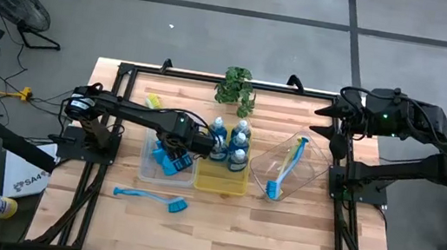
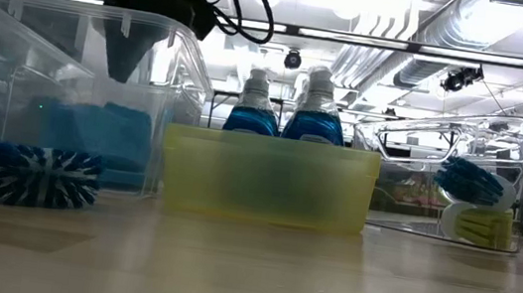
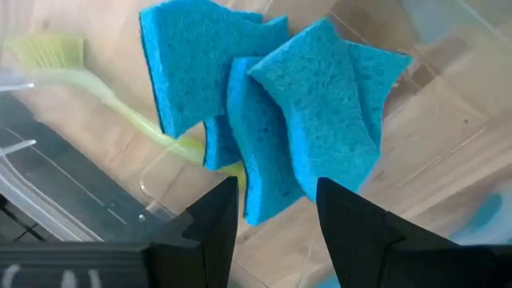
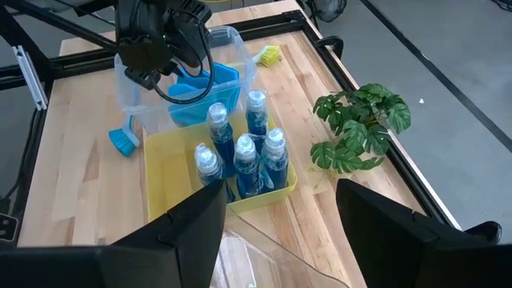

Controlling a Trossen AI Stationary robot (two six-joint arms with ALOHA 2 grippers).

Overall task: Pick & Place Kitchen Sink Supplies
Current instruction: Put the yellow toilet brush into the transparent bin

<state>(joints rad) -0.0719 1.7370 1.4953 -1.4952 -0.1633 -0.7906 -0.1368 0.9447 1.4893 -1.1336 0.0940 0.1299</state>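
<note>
Bristly blue brush head [image 2: 31,174] nearest; left claw [image 3: 272,212] open over wavy porous sponges [image 3: 272,104]; right claw [image 4: 276,220] open.

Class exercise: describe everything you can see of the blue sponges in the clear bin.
The blue sponges are wavy-edged, with a coarse, porous foam look. Several lie piled and overlapping at odd angles inside the clear plastic bin, resting on each other and its floor. The left gripper hangs right above them, fingers parted, holding none. A yellow-green dish brush shows through the bin's wall; the bin stands beside the yellow tray.
</note>
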